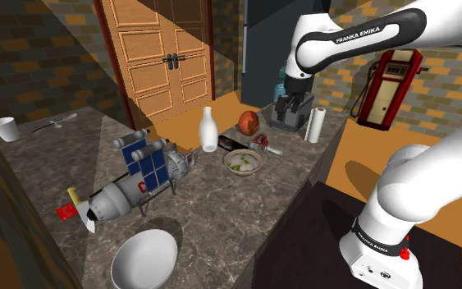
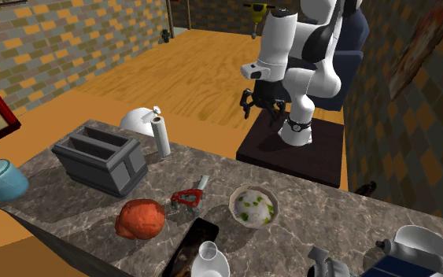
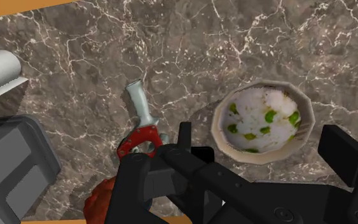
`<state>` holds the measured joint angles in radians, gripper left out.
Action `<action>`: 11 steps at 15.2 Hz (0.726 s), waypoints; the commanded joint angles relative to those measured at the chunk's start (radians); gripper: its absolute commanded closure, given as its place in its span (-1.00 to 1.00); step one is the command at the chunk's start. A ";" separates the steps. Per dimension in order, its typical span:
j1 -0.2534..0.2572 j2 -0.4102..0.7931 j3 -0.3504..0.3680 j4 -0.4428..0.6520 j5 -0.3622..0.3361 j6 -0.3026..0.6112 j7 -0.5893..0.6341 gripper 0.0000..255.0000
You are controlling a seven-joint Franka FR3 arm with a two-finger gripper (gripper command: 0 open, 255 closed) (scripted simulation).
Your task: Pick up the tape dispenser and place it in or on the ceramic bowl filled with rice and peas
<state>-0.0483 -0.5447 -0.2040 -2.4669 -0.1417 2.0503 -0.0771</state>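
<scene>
Presently on the marble counter (image 2: 334, 211):

Tape dispenser (image 3: 140, 126): red body with a pale grey neck. It lies flat on the stone between the grey toaster (image 2: 101, 161) and the bowl (image 3: 222, 139), apart from both and near a reddish-brown lump (image 2: 141, 219).

Bowl: tan rim, holding white rice with green peas. It stands upright just beside the dispenser.

Paper roll (image 2: 161, 135): white and upright, next to the toaster.

Gripper (image 2: 260, 112): black, hanging well above the counter over the dispenser and bowl. Its fingers stand apart with nothing clasped between them.
</scene>
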 commanded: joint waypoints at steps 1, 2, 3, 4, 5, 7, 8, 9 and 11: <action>-0.002 0.081 -0.026 0.006 -0.003 0.075 -0.020 -1.00; -0.002 0.116 -0.037 0.011 -0.002 0.105 -0.030 -1.00; -0.003 0.151 -0.048 0.017 0.000 0.134 -0.040 -1.00; -0.003 0.188 -0.059 0.024 0.003 0.162 -0.050 -1.00; -0.003 0.225 -0.070 0.032 0.007 0.190 -0.061 -1.00; -0.002 0.301 -0.091 0.053 0.020 0.243 -0.085 -1.00; -0.001 0.340 -0.101 0.066 0.029 0.268 -0.099 -1.00; -0.001 0.379 -0.110 0.079 0.040 0.292 -0.113 -1.00; -0.001 0.460 -0.126 0.111 0.068 0.337 -0.145 -1.00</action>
<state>-0.0513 -0.1357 -0.3217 -2.3812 -0.0911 2.3631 -0.2040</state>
